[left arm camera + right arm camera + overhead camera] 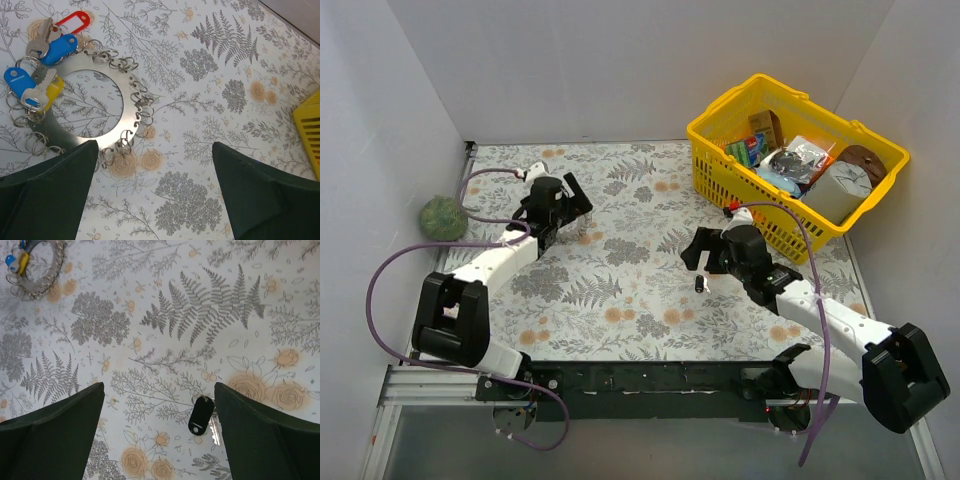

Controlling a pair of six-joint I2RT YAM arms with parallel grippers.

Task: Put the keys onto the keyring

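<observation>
My right gripper (pixel 159 387) hangs open over the table (pixel 165 305), where 1 dark-headed key (pixel 200 416) lies loose below it. My left gripper (pixel 155 147) is also open and empty, well above the table near the keyring (pixel 132 107). The keyring lies flat and carries 2 blue keys (pixel 59 49) and 1 red tag (pixel 75 21). Farther off stands the yellow basket (pixel 715 160).

Floral table (pixel 620 290) carries keyring (pixel 129 107), dark-tagged key (pixel 199 416), yellow basket (pixel 740 185) — perhaps a green ball (pixel 441 217) too.
</observation>
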